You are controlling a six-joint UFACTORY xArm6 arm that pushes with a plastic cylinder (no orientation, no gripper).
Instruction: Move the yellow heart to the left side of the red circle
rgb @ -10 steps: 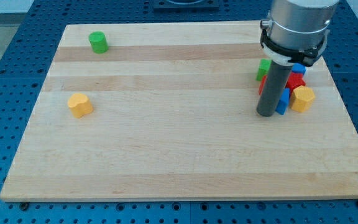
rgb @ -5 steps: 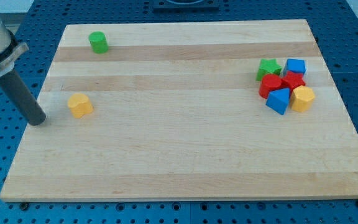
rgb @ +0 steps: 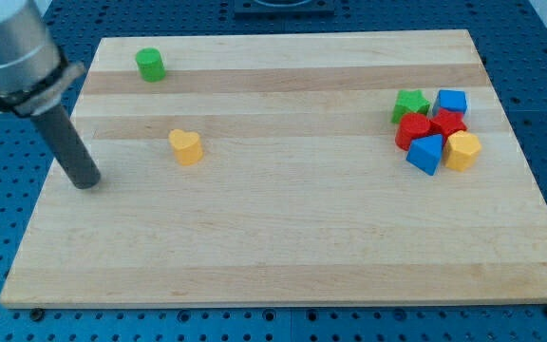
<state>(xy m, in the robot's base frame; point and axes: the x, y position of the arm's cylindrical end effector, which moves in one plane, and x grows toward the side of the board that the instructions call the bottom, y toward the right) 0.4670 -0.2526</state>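
The small yellow heart-shaped block (rgb: 186,147) lies upright on the pale wooden board (rgb: 283,237), apart from my tip (rgb: 85,182), at its two o'clock; the rod has no jaws.

arm entered from the view's upper left, dark rod slanted down, my tip (rgb: 86,181) rested at board's left side

We see a green cylinder (rgb: 150,65) near the wooden board's (rgb: 283,237) top-left corner. At the view's right we find a tight cluster: a green star (rgb: 411,103), a blue cube (rgb: 452,101), a blue triangular block (rgb: 426,154) and a yellow hexagonal block (rgb: 462,150).
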